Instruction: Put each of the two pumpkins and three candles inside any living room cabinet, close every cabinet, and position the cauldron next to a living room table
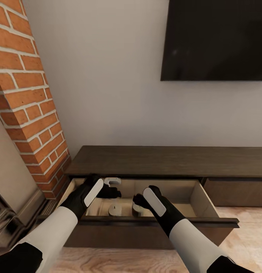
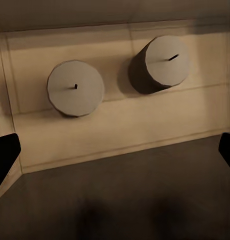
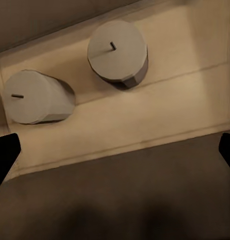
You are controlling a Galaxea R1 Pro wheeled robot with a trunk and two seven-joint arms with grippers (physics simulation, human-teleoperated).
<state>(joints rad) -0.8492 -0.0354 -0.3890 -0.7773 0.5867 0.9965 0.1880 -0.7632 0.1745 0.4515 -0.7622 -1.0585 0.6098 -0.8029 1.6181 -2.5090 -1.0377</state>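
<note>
Cabinet [image 1: 161,161] drawer [image 1: 201,197] open; two candles [image 2: 76,88] upright inside. Left gripper [image 2: 115,150] and right gripper [image 3: 115,150] above drawer, fingers apart, empty.

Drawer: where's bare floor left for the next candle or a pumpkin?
The open drawer is bare at its right half, between the right hand and the right wall. Crowded at left: two candles stand apart, with both hands over them, left hand.

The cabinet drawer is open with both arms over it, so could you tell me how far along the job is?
Done: two candles stand in the open drawer of the cabinet. In hand: nothing; left gripper and right gripper hover with jaws open. Left: the third candle, both pumpkins, closing the drawer, placing the cauldron.
</note>
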